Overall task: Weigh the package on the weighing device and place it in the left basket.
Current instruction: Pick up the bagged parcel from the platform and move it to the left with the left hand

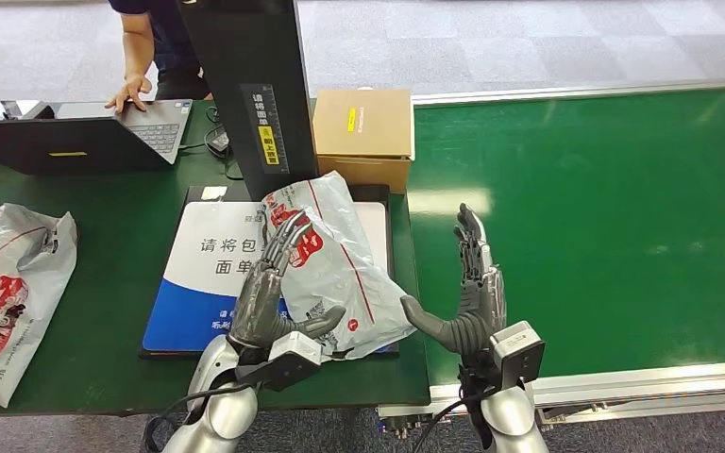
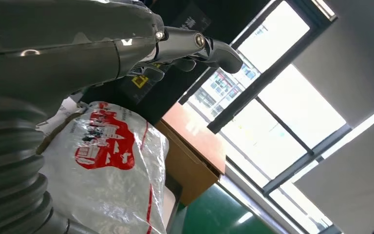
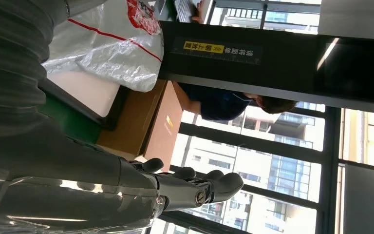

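Observation:
The package (image 1: 340, 260), a grey-white plastic bag with red print, lies on the weighing device (image 1: 198, 274), a flat black scale with a white and blue panel. My left hand (image 1: 269, 283) lies against the package's left side with its fingers straight and its thumb at the bag's near edge. It does not grip the bag. My right hand (image 1: 472, 283) stands open and upright on the green belt, a little to the right of the package, with its thumb tip at the bag's right edge. The left wrist view shows the package (image 2: 112, 165) close under my left hand (image 2: 102, 53). In the right wrist view the package (image 3: 112, 44) lies beyond my right hand (image 3: 126, 190).
A black post (image 1: 245, 85) rises behind the scale, with a cardboard box (image 1: 363, 132) to its right. A second printed bag (image 1: 14, 293) lies at the far left of the table. A person's hand (image 1: 130, 92) rests on a laptop (image 1: 85, 132) at the back left. The green conveyor (image 1: 585, 217) spreads to the right.

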`<move>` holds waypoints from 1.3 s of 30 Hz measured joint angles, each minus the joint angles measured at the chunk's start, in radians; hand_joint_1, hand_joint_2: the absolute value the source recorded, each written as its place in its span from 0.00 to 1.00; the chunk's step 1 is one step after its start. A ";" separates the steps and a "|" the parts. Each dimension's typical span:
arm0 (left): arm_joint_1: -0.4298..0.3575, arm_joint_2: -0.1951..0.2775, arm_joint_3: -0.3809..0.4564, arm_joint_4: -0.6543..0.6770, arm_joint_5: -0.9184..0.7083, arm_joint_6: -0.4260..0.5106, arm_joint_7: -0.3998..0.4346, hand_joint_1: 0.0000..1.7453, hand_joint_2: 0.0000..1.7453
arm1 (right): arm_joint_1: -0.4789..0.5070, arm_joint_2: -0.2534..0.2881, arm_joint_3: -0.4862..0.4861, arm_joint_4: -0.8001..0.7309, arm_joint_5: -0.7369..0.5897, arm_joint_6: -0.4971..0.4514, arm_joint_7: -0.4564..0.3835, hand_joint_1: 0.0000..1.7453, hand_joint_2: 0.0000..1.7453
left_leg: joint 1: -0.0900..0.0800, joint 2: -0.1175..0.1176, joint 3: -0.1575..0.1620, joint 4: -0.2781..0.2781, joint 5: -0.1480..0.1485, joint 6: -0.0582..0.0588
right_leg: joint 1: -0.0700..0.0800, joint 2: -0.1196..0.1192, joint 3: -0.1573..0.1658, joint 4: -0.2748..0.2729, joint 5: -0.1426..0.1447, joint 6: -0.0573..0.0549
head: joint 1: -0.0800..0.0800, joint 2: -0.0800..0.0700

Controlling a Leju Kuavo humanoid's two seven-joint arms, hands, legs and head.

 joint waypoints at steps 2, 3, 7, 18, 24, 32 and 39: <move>-0.025 0.004 -0.018 0.014 -0.018 -0.013 0.011 0.00 1.00 | 0.004 0.001 -0.004 -0.004 0.001 0.001 0.000 0.00 1.00 | 0.000 0.000 0.000 0.000 0.000 0.000 | 0.000 0.000 0.000 0.000 0.000 0.000 | 0.000 0.000; -0.038 0.007 -0.028 0.023 -0.025 -0.017 0.016 0.00 1.00 | 0.006 0.002 -0.006 -0.005 0.001 0.003 0.000 0.00 1.00 | 0.000 0.000 0.000 0.000 0.000 0.000 | 0.000 0.000 0.000 0.000 0.000 0.000 | 0.000 0.000; -0.093 0.018 -0.073 0.073 -0.043 -0.034 0.023 0.00 1.00 | 0.013 0.002 -0.015 -0.010 0.001 0.014 0.005 0.00 1.00 | 0.000 0.000 0.000 0.000 0.000 0.000 | 0.000 0.000 0.000 0.000 0.000 0.000 | 0.000 0.000; -0.248 0.046 -0.202 0.317 -0.070 -0.119 0.070 0.00 1.00 | 0.062 0.005 -0.039 -0.031 0.006 0.026 -0.005 0.00 1.00 | 0.000 0.000 0.000 0.000 0.000 0.000 | 0.000 0.000 0.000 0.000 0.000 0.000 | 0.000 0.000; -0.336 0.045 -0.252 0.458 -0.070 -0.170 0.099 0.00 1.00 | 0.085 0.012 -0.053 -0.056 0.013 0.016 -0.008 0.00 1.00 | 0.000 0.000 0.000 0.000 0.000 0.000 | 0.000 0.000 0.000 0.000 0.000 0.000 | 0.000 0.000; -0.458 0.008 -0.278 0.702 -0.047 -0.221 0.133 0.30 1.00 | 0.092 0.023 -0.071 -0.072 0.030 0.030 -0.007 0.00 1.00 | 0.000 0.000 0.000 0.000 0.000 0.000 | 0.000 0.000 0.000 0.000 0.000 0.000 | 0.000 0.000; -0.522 -0.006 -0.278 0.838 -0.040 -0.195 0.152 1.00 1.00 | 0.088 0.027 -0.072 -0.067 0.039 0.029 -0.007 0.00 1.00 | 0.000 0.000 0.002 0.000 0.000 0.000 | 0.000 0.000 0.003 0.000 0.000 0.000 | 0.000 0.000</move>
